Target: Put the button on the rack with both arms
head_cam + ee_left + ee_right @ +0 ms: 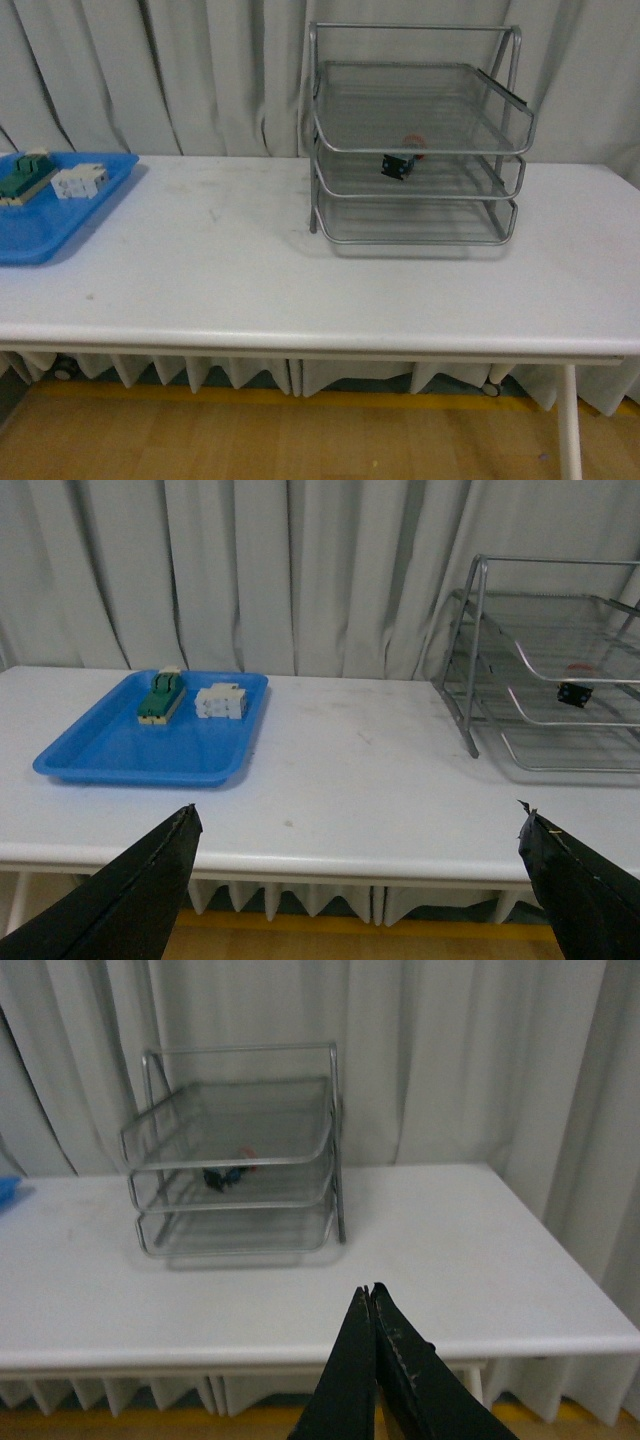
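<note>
Neither of our arms shows in the front view; we see them only through their own wrist cameras. Our left gripper [360, 880] hangs off the near edge of the table [250, 280] with its two dark fingers [130, 900] spread wide apart and nothing between them. Our right gripper [372, 1305] also sits back from the table's near edge, its fingertips pressed together to a point and holding nothing. The button [400, 163] lies on the middle tier of the rack [415, 140], its dark body toward the front and the red cap behind it, seen through the wire mesh. From the right wrist view it is only a small dark and red smudge behind the tier's front rail, so we think it lies on its side, though we cannot be sure. The mesh of the top tier blurs the cap in every view. The rack stands toward the back of the table, right of centre, with grey curtains [150, 70] hanging behind it. At the far left of the table lies a blue tray [60, 215], cut off by the edge of the front view, carrying a green block [160, 698] and a white blocky part [221, 701] side by side. The stretch of table between tray and rack is bare apart from faint marks.
</note>
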Motion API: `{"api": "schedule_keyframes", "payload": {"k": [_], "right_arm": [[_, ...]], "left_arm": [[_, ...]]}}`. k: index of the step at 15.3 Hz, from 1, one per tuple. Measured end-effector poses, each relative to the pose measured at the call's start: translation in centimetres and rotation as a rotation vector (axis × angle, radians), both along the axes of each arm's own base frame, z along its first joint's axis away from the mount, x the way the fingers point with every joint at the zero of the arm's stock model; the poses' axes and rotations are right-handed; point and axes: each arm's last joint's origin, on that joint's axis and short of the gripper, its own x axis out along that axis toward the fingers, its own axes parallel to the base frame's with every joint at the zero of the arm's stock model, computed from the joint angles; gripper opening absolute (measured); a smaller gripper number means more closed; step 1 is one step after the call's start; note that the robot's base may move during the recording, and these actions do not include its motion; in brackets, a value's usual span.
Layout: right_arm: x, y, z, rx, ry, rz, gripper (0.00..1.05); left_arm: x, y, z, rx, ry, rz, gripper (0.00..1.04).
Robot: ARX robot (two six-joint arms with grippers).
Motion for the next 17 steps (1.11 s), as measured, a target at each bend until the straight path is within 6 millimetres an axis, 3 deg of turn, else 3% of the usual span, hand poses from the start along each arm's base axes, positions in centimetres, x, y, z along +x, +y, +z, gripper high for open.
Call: {"api": "schedule_keyframes", "payload": {"k": [6, 7, 13, 14, 17], "right_arm": [[0.01, 0.0, -0.22, 0.0, 0.02, -0.002, 0.02], [0.01, 0.0, -0.22, -0.001, 0.02, -0.001, 0.11], [0.01, 0.0, -0.22, -0.001, 0.02, -0.002, 0.93], [0.01, 0.0, -0.22, -0.001, 0.02, -0.001, 1.0], [0.01, 0.0, -0.22, -0.001, 0.02, -0.001, 0.98]], "left_arm": [[0.0, 0.0, 0.0, 0.0, 0.0, 0.0, 0.98], [0.0, 0.0, 0.01, 0.0, -0.001, 0.0, 0.98], [0.0, 0.0, 0.01, 0.0, -0.001, 0.0, 0.98], [0.0, 0.0, 0.0, 0.0, 0.0, 0.0, 0.98], [0.0, 0.0, 0.0, 0.0, 0.0, 0.0, 0.98]]}}
